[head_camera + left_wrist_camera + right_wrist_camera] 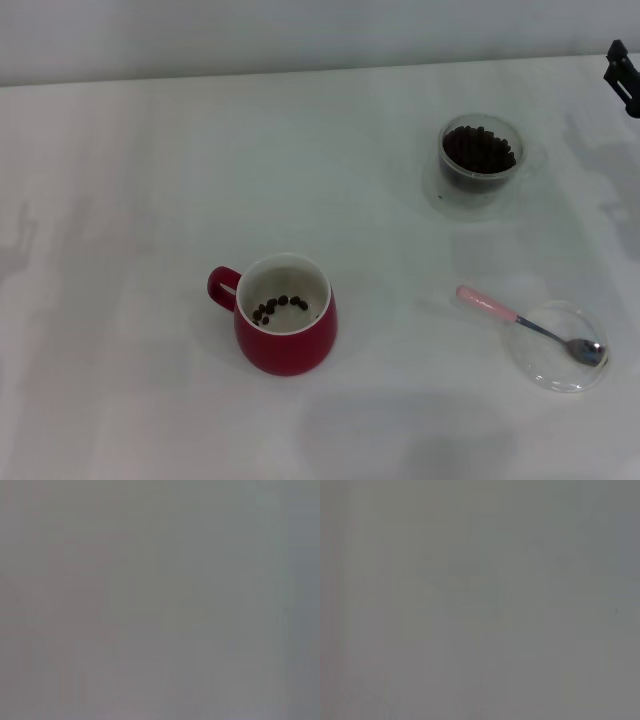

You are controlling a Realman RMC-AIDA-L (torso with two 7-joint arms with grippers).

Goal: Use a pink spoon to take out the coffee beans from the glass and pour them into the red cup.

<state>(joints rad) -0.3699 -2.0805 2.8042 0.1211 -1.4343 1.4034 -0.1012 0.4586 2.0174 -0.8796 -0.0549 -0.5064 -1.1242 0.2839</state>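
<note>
The red cup (286, 318) stands near the middle of the white table with its handle to the left, and a few coffee beans (278, 305) lie in its white inside. At the far right stands the glass (481, 162), holding a heap of dark beans. The pink spoon (530, 324) lies at the near right, its metal bowl resting in a flat clear dish (557, 346) and its pink handle pointing left onto the table. A dark part of my right gripper (623, 76) shows at the far right edge, away from everything. My left gripper is out of view. Both wrist views show only plain grey.
The white table (130, 200) meets a pale wall along the back. The cup, glass and dish stand well apart from each other, with bare tabletop on the whole left side.
</note>
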